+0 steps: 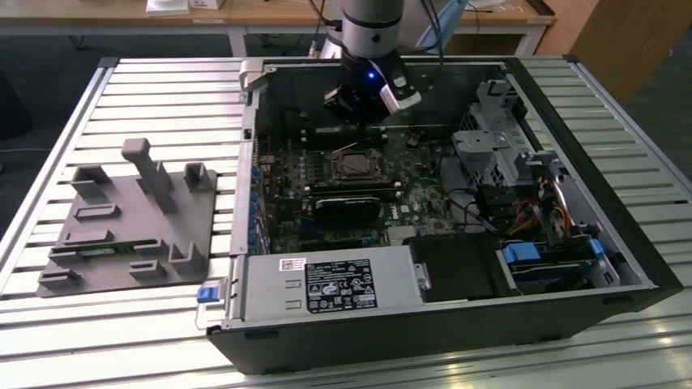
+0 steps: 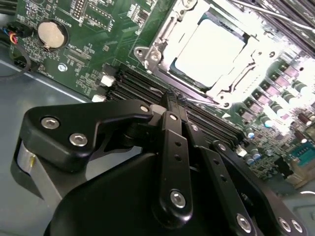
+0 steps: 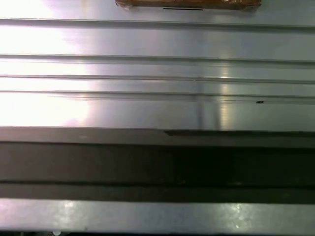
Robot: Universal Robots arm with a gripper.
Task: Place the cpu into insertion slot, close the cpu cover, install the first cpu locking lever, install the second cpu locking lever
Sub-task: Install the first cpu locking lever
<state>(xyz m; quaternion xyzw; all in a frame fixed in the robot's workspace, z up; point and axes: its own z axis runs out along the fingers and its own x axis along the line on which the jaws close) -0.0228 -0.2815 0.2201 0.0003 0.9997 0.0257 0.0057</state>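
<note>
The slatted metal table carries the open computer case, which takes up the middle and right of the exterior view. The green circuit board lies flat inside the case. The arm stands at the upper middle of that frame. Its gripper hangs over the board just above the insertion slot in the picture, apart from it.

In the second wrist view the gripper has its fingers drawn together with nothing between them. The tips are over the dark memory slots beside the socket. The cpu lies in the slot, its pale face showing through the window of the cpu cover. The cover seems to be down around the chip; whether it is locked I cannot tell.

I judge the work to be at the locking-lever stage. Done well, the joined tips press only on the locking lever, never on the chip's face. They should push straight down, with the wrist kept off the case wall and the memory slots.

The exterior view gives the gripper's place within the case and its clearance to the walls, but there the socket is a small dark square. The second wrist view shows the seated chip and the frame close up. The first wrist view looks across the table's bright slats and a dark band
</note>
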